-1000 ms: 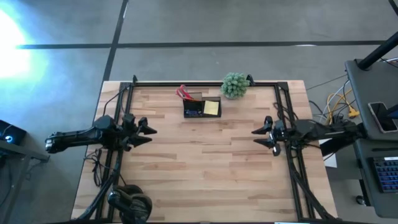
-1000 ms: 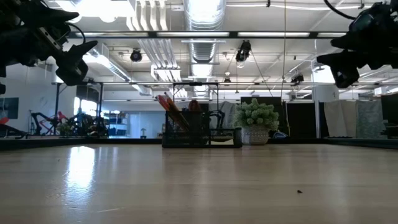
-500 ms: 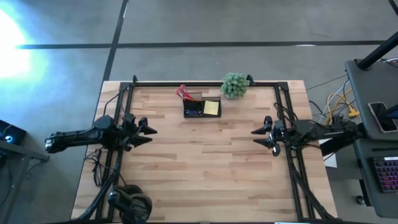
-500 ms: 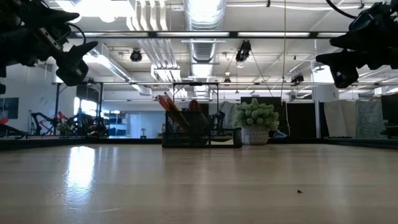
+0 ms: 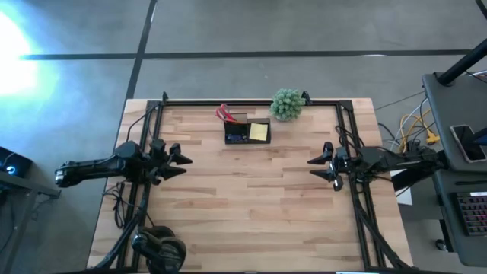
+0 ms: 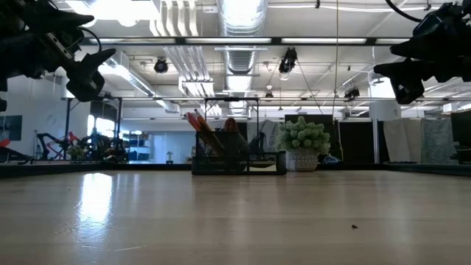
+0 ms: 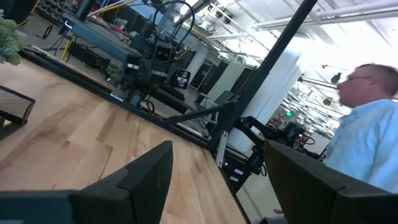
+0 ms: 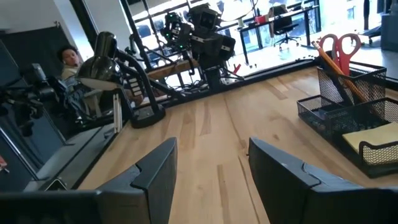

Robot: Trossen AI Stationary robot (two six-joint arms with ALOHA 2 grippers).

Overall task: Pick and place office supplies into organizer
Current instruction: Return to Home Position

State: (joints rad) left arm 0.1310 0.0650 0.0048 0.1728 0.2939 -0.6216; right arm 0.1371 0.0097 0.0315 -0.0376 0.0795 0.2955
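We see no change from half a second ago: neither arm has moved, and nothing on the light wooden counter [image 5: 251, 213] has shifted.

The left gripper [image 5: 183, 164] hangs above the left side of the counter. Its fingers are spread wide and hold nothing, and the left wrist view shows bare wood between them. The right gripper [image 5: 312, 167] faces it from the right side, well apart from it. Its fingers are also spread and empty. In the low view both grippers sit high above the counter surface.

The black wire-mesh desk organizer [image 5: 247, 132] stands near the far edge, between the two arms and well clear of both. The red-handled scissors [image 5: 223, 113] stand upright in its tall cup beside the orange pencils [image 8: 336, 62], and both lean outward. The square yellow sticky-note pad [image 5: 259, 132] lies in the low tray on the right. Something small and blue [image 5: 237, 137] lies in the compartment to the pad's left.

The round green ball-shaped plant [image 5: 287, 104] sits just beside the organizer's far right corner. A black desk lamp stands at the near left corner of the counter.
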